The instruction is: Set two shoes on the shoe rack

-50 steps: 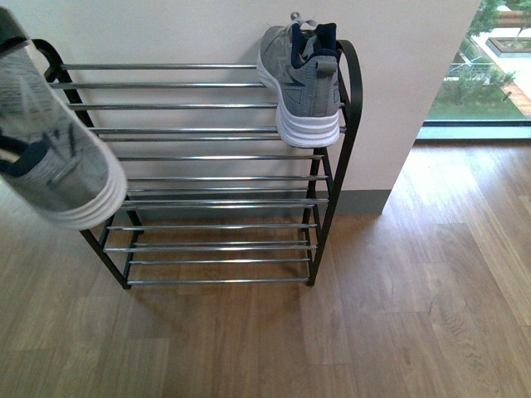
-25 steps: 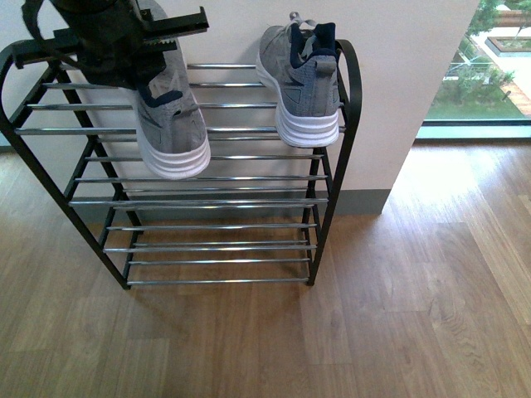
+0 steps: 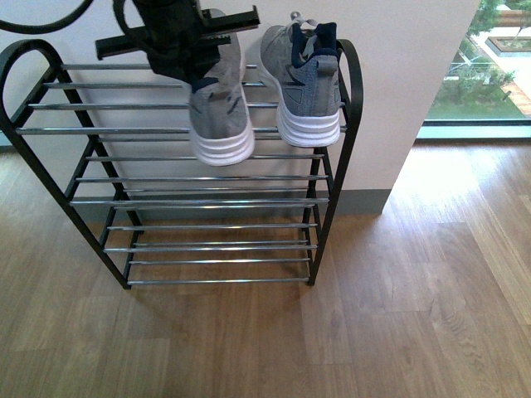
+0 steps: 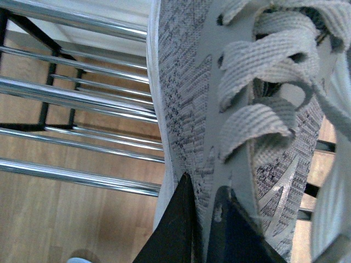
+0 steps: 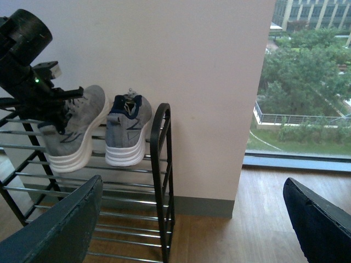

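Note:
One grey shoe (image 3: 299, 83) rests on the top shelf of the shoe rack (image 3: 124, 130), at its right end, heel toward me. The second shoe (image 3: 220, 116) hangs just left of it over the top bars, heel toward me, held from above by my left gripper (image 3: 199, 70). In the left wrist view that gripper (image 4: 203, 211) is shut on the upper of the shoe (image 4: 186, 82), below the laces, with chrome bars (image 4: 71, 96) beneath. From the right wrist view both shoes (image 5: 74, 131) (image 5: 129, 129) appear side by side; my right gripper (image 5: 192, 230) is open and well back from the rack (image 5: 159, 142).
A pale wall (image 3: 398, 66) stands directly behind the rack, with a grey baseboard (image 3: 361, 201). A floor-length window (image 3: 489, 75) lies to the right. Wooden floor (image 3: 373, 315) stretches in front of the rack. The lower shelves (image 3: 216, 245) hold nothing.
My left gripper has carried the shoe from the far left edge rightward across the rack. It now hangs over the top shelf beside the resting shoe, which has not moved.

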